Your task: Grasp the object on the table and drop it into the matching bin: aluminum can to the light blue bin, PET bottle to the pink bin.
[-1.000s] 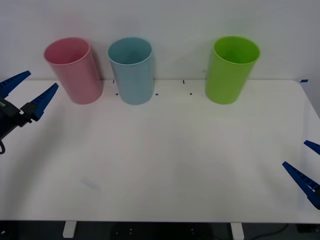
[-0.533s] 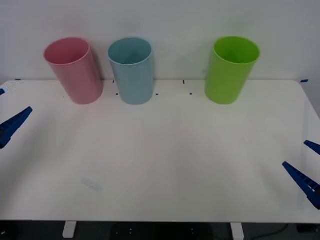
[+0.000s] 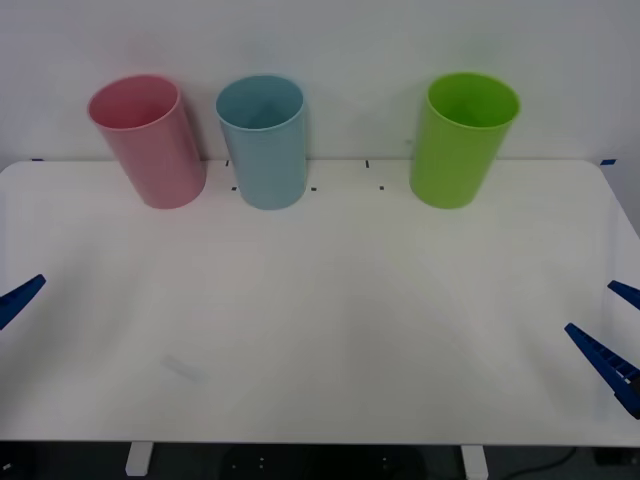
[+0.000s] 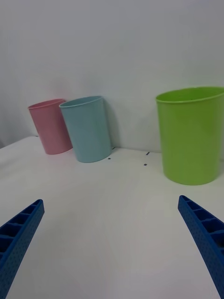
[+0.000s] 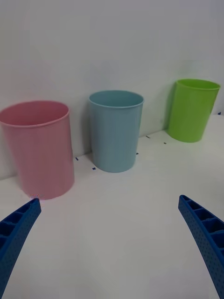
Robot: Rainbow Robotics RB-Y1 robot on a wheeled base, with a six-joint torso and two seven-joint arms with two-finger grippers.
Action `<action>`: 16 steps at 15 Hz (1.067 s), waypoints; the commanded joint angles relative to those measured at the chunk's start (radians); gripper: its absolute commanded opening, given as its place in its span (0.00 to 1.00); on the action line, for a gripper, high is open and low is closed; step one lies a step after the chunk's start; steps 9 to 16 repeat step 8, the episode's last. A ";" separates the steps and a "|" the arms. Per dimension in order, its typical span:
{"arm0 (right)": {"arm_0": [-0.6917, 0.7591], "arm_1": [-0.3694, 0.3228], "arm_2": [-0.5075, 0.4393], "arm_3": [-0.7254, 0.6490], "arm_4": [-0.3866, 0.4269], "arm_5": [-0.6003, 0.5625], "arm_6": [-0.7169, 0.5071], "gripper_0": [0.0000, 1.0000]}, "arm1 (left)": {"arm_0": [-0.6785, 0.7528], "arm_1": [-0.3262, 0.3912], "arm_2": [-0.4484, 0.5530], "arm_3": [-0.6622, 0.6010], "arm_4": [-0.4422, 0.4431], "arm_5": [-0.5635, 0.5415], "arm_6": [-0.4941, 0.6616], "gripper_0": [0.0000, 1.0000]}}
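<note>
I've parked both grippers at the table (image 3: pixel 320 330) edges, left (image 5: pixel 112 247) and right (image 4: pixel 112 243), fingers apart. Likely the job's done, since no can lies before the blue bin (image 3: pixel 262 140).

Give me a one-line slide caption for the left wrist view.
Open left tool faces pink bin, light blue bin and green bin on the white table.

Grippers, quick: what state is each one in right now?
Left gripper: open, holding nothing, at the table's left edge.
Right gripper: open, holding nothing, at the table's right edge.
</note>
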 commanded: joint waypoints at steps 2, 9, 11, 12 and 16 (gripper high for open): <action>0.000 0.000 0.000 0.000 0.000 0.000 0.000 1.00 | 0.004 0.000 -0.016 0.000 -0.054 0.000 0.005 1.00; 0.000 0.000 0.000 0.000 0.000 0.000 0.000 1.00 | 0.008 -0.002 -0.035 0.000 -0.060 0.015 0.008 1.00; 0.000 0.000 0.000 0.000 0.000 0.000 0.000 1.00 | 0.008 -0.002 -0.035 0.000 -0.060 0.015 0.008 1.00; 0.000 0.000 0.000 0.000 0.000 0.000 0.000 1.00 | 0.008 -0.002 -0.035 0.000 -0.060 0.015 0.008 1.00; 0.000 0.000 0.000 0.000 0.000 0.000 0.000 1.00 | 0.008 -0.002 -0.035 0.000 -0.060 0.015 0.008 1.00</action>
